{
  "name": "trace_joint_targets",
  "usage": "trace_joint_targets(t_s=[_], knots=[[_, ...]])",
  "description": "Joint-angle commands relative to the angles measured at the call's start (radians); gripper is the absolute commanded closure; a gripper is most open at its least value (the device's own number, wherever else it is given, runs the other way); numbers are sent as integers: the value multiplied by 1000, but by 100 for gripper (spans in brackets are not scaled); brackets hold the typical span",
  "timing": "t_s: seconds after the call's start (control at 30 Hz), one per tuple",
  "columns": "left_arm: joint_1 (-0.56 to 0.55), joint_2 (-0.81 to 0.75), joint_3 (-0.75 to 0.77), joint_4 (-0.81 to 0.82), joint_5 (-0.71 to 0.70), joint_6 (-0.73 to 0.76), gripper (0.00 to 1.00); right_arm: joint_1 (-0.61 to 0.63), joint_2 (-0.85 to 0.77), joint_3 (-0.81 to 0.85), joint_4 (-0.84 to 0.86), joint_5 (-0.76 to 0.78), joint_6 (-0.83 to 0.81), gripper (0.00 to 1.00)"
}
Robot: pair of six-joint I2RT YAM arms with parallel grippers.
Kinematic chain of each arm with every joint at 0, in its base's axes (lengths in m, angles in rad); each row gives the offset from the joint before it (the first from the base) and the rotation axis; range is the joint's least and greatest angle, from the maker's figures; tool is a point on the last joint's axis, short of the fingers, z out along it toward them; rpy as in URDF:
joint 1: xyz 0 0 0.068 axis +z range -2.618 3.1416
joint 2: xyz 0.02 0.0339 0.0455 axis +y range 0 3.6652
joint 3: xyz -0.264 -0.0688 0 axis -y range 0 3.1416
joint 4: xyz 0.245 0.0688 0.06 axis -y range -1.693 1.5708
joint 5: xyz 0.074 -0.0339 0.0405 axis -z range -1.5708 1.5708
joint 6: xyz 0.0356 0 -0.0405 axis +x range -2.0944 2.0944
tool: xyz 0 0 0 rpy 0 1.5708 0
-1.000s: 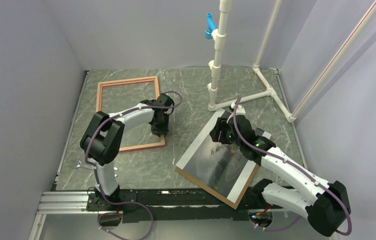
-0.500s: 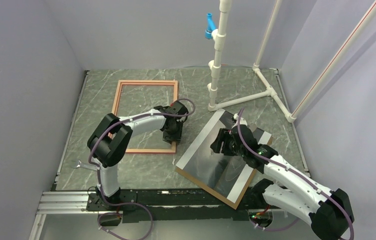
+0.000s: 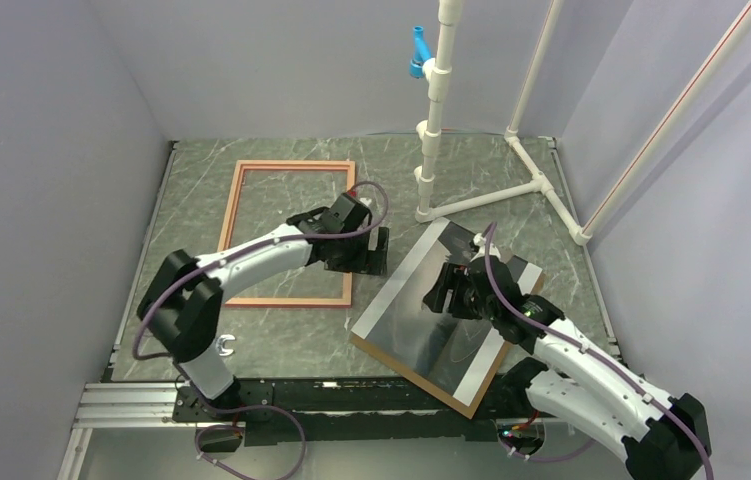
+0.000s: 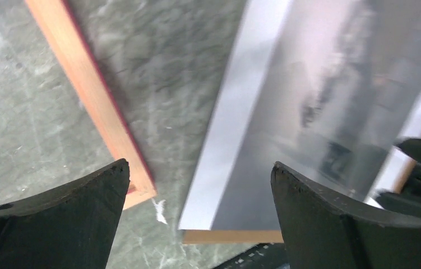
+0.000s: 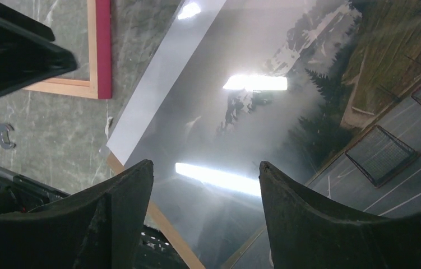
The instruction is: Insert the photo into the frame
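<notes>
The frame (image 3: 232, 230), thin with a salmon border, lies flat at the table's back left; its near right corner (image 4: 93, 95) shows in the left wrist view. My left gripper (image 3: 378, 251) hangs open and empty between the frame's right edge and the photo (image 3: 421, 320). The photo is a dark, glossy landscape print with a white band (image 4: 225, 129) and rests on a brown backing board (image 3: 406, 368). Over the photo's middle my right gripper (image 3: 448, 291) is open, with nothing between its fingers (image 5: 205, 168). Glare covers part of the photo (image 5: 241, 112).
A white pipe stand (image 3: 431, 150) rises at the back centre, its legs running right. A small wrench (image 3: 223, 347) lies near the left arm's base. A metal rail (image 3: 131, 405) runs along the near edge. Walls close in on three sides.
The frame slid right and straightened with my left gripper on its right edge. That gripper has since let go, opened wide and swung toward the photo. My right gripper drew back over the photo and opened wider.
</notes>
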State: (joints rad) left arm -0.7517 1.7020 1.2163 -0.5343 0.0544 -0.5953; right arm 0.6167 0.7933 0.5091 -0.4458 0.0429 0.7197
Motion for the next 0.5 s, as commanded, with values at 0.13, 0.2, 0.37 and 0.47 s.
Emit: trace_joint_targets(t_s=[0.13,0.2,0.37,0.47], knots=[[-7,-191,-112,322,259,25,1,-3,-84,-35,-78,-6,58,24],[-6,-200,-133,378,298,17,1,-4,-100,-33,-101,12,67,20],[-7,-196,-168,465,341,16,1,-48,-90,7,-134,24,36,10],[-6,-190,-177,472,333,20,1,-115,-53,17,-108,-63,-1,6]])
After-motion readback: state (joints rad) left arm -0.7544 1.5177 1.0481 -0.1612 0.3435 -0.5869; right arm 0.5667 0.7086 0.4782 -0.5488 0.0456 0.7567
